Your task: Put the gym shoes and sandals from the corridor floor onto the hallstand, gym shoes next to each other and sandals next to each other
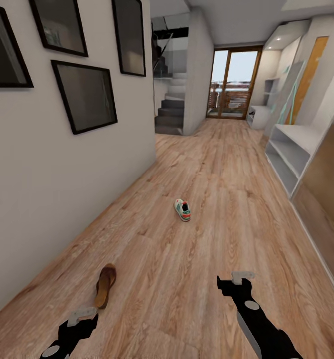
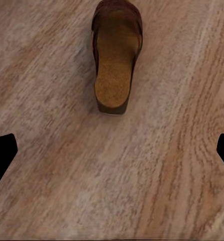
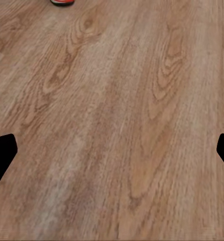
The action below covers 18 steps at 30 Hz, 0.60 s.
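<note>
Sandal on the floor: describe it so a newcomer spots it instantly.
Follow the picture-hung wall on the left down to the wood floor. The sandal lies there just ahead of the left gripper. It is flat, brown and open-backed, unlike the white sneaker lying farther up the corridor.

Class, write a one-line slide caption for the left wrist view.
Left gripper's open fingers hover above the wood-grain floor, short of one brown sandal lying flat ahead.

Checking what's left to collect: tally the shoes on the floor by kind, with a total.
Sandals: 1
Sneakers: 1
Total: 2, both lying on the floor, none in a claw.
</note>
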Tool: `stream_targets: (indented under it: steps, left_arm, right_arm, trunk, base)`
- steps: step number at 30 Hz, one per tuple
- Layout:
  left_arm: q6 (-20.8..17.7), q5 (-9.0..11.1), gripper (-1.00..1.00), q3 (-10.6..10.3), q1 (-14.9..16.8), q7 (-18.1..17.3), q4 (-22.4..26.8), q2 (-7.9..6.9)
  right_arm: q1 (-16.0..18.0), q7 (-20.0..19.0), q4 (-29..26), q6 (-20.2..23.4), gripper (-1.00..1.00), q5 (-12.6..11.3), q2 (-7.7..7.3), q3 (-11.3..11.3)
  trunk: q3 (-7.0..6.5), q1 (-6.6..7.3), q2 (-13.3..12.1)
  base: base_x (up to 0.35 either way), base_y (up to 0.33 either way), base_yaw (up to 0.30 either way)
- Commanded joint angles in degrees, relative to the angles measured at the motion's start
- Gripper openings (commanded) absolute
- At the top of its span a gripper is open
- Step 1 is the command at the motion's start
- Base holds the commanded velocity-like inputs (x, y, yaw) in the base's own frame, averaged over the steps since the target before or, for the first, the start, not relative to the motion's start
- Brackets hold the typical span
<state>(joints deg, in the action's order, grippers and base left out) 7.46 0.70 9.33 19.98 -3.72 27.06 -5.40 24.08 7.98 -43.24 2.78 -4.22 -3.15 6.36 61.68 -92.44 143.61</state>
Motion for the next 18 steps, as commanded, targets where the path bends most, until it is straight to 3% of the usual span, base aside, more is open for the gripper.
stream_targets:
  steps: [1,9,18]
  left_arm:
    - [0.2,0.1,1.00,0.3,0.1,-0.4,-0.1,0.04]
    - [0.3,0.1,1.00,0.3,0.0,-0.6,-0.1,0.04]
    - [0.3,0.0,1.00,0.4,0.0,-0.7,-0.1,0.04]
  right_arm:
    - [0.0,0.5,-0.1,0.3,1.00,-0.4,-0.10,0.4]
    - [0.0,0.5,-0.1,0.3,1.00,-0.4,-0.08,0.4]
    - [0.0,0.5,-0.1,0.3,1.00,-0.4,-0.09,0.4]
  trunk:
    - [0.10,0.01,0.0]
    - [0.55,0.01,0.0]
    - [1.06,0.01,0.0]
  base:
    - [0.000,0.000,0.235]
    - [0.038,0.027,0.229]
    - [0.163,0.164,0.212]
